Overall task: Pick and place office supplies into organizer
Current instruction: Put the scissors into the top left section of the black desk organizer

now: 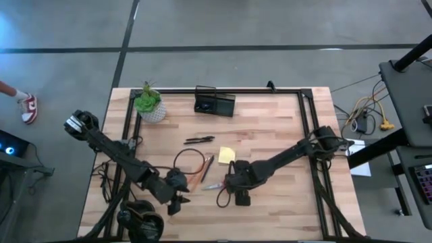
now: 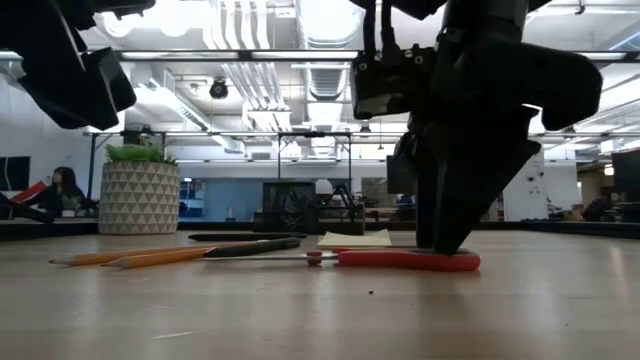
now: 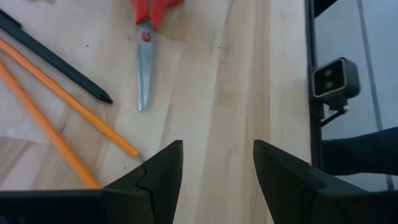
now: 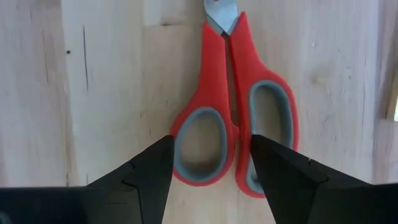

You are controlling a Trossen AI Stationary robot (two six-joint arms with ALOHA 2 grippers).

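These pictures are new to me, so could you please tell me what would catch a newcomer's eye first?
The red scissors lie flat near the table's front edge, and the right tool stands open right over their handles. Just left of them lie orange pencils and a black pen, with the left tool open beside them. At the back stand a potted plant and the black organizer.

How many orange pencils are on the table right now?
2. Both orange pencils lie side by side beside the black pen, near the scissors blades. None looks hidden.
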